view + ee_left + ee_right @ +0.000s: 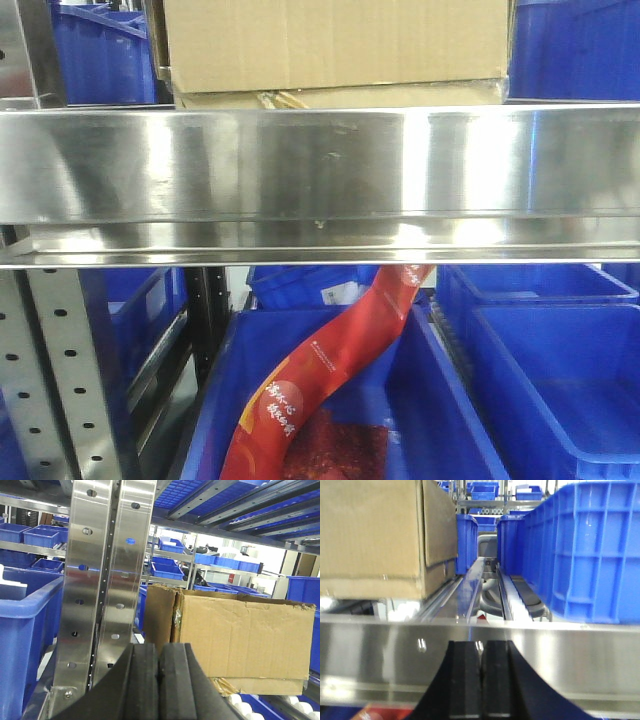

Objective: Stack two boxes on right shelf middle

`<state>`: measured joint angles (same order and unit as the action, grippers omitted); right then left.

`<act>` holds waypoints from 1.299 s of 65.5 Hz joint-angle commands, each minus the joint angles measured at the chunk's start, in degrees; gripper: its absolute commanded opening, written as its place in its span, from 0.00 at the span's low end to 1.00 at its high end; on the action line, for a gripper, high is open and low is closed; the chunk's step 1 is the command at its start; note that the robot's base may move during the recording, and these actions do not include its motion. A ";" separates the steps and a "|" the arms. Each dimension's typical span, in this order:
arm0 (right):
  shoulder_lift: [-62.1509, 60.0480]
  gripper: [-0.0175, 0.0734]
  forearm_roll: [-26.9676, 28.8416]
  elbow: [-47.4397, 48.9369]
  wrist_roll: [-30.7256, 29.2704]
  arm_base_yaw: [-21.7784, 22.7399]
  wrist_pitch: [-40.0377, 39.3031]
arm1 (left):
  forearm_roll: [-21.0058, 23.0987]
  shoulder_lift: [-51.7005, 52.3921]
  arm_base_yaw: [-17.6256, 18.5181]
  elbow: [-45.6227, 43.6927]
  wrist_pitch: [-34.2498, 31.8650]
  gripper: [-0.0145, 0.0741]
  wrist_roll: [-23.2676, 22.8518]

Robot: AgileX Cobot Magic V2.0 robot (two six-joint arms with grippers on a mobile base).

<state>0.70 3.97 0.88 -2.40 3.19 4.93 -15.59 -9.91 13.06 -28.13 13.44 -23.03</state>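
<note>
Both pincers, left (pixel 159 687) and right (pixel 481 680), are closed and hold nothing. Large box (pixel 335 45) sits on flat box (pixel 340 97), upper centre, on the shelf (pixel 320 165). Cardboard looks light, dents easily; hold by side walls.

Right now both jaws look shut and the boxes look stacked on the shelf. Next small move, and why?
Probably back both arms straight off the shelf. The large box already sits on the flat box, and neither the left gripper nor the right gripper holds anything; both sets of jaws are closed and clear of the cardboard. The right one sits close to the front rail, so retreat level.
</note>
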 commanded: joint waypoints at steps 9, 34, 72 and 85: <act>-0.70 0.01 -4.40 -0.88 6.17 0.28 -2.11 | -0.29 0.45 -0.14 0.11 -0.90 0.06 0.28; -0.70 0.01 -4.40 -0.88 6.17 0.28 -2.51 | -0.29 0.45 -0.14 0.11 -0.90 0.06 0.28; -0.70 0.01 -4.40 -0.88 6.17 0.28 -2.51 | 0.35 0.78 -0.85 1.25 -1.34 0.06 0.28; -0.70 0.01 -4.40 -0.88 6.17 0.28 -2.51 | 13.34 5.45 -9.72 9.91 -5.17 0.06 4.94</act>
<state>0.47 0.00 0.11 3.66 3.19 3.79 -7.53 -6.57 6.64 -21.74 10.56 -22.14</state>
